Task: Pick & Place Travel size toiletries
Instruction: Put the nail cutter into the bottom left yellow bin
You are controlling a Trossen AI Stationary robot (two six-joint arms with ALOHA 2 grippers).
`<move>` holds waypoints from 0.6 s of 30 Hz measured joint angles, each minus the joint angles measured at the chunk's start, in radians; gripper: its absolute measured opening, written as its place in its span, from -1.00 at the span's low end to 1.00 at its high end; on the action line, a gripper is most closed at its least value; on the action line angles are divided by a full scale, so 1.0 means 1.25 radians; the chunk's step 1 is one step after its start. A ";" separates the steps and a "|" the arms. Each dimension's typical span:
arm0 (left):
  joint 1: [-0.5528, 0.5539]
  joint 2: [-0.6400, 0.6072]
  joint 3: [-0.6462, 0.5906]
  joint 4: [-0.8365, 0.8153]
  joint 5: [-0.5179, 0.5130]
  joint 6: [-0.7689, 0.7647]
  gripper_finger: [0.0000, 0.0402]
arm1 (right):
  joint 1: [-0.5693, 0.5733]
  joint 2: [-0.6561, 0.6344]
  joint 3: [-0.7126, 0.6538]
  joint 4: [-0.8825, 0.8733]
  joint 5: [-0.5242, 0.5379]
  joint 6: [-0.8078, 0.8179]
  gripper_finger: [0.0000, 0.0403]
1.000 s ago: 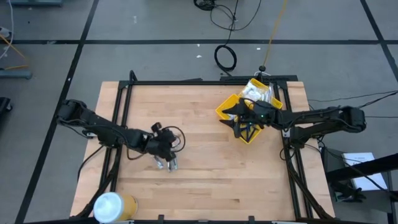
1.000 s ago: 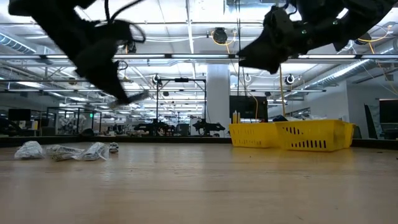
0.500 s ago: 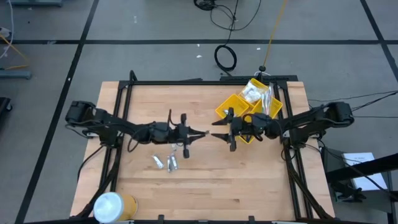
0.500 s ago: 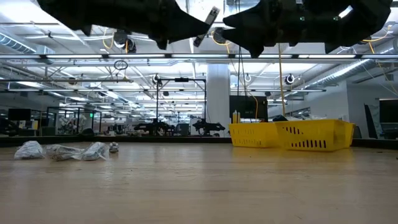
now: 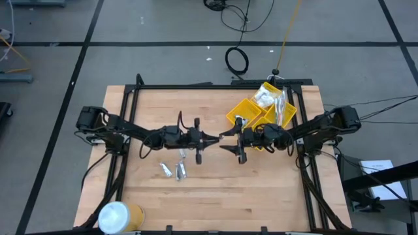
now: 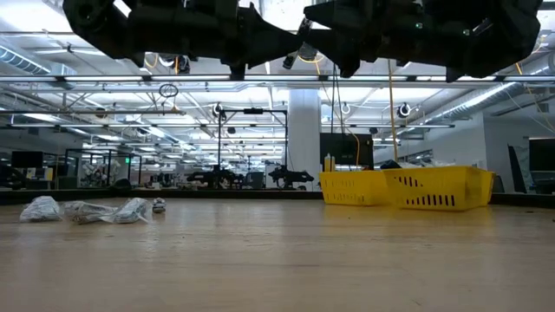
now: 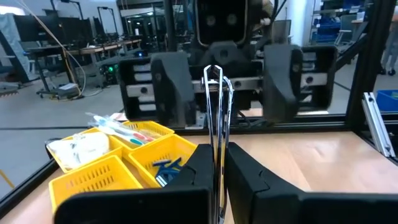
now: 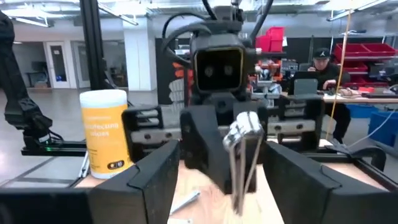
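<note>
- A grey concrete floor point(image 5: 52, 72) surrounds the work area, crossed by dark tape lines that mark out large squares.
- Black cables lie on the floor beyond the far edge, one wound into a coil point(image 5: 237, 61); a yellow cord point(image 5: 287, 32) runs away from it.
- The light wooden tabletop point(image 5: 215, 189) sits in a black metal frame point(image 5: 196, 85).
- Seen level across the tabletop, the room is a large open hall (industrial in look) with ceiling beams and rows of strip lights point(image 6: 173, 82).
- A white column point(image 6: 303, 134) stands mid-room, with workbenches and equipment behind.
- A person in a dark cap point(image 8: 321, 62) sits at a far desk near red bins point(image 8: 364, 53).
</note>
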 joint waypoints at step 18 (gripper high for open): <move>0.000 -0.001 0.001 -0.006 0.025 -0.027 -0.93 | -0.021 -0.005 0.001 0.006 -0.006 0.000 -0.80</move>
